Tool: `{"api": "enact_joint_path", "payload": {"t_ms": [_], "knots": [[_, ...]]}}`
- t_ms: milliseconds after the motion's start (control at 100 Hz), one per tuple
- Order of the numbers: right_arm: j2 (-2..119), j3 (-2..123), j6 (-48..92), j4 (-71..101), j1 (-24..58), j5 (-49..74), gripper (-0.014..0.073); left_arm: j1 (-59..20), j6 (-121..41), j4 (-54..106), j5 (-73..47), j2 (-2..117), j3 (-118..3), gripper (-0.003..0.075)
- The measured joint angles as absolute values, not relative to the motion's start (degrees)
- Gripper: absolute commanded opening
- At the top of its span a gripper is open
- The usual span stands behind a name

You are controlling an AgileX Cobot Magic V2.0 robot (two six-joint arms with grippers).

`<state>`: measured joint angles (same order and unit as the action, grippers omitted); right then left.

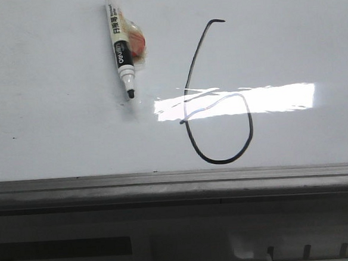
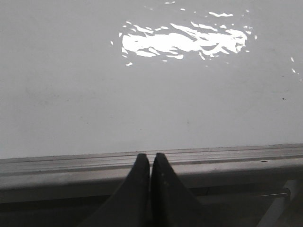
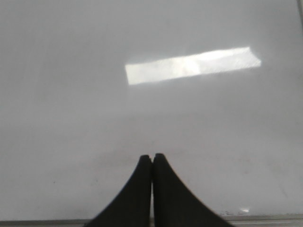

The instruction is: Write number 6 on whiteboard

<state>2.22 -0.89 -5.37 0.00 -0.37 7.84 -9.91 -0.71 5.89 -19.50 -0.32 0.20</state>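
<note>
A black hand-drawn number 6 stands on the whiteboard, with a hooked top, a slanted stem and a round loop at the bottom. A white and black marker lies uncapped on the board to the left of the 6, tip toward the near edge. Neither gripper shows in the front view. My left gripper is shut and empty over the board's grey frame strip. My right gripper is shut and empty over bare board.
A small orange and clear object lies beside the marker. A grey frame strip borders the board's near edge, with a grey ledge below it. A bright glare patch crosses the loop of the 6.
</note>
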Motion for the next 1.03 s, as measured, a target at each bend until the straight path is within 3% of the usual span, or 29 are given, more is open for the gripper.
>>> {"api": "enact_joint_path", "payload": {"t_ms": [270, 1030], "knots": [[-0.6, -0.9, -8.3, -2.3, -3.2, 17.9, -0.0053, -9.9, -0.7, 5.9, -19.5, -0.3, 0.2, -0.0019], [-0.7, -0.8, -8.5, -2.3, -3.2, 18.5, -0.0053, -9.9, -0.7, 5.9, -19.5, -0.3, 0.2, -0.0019]]}}
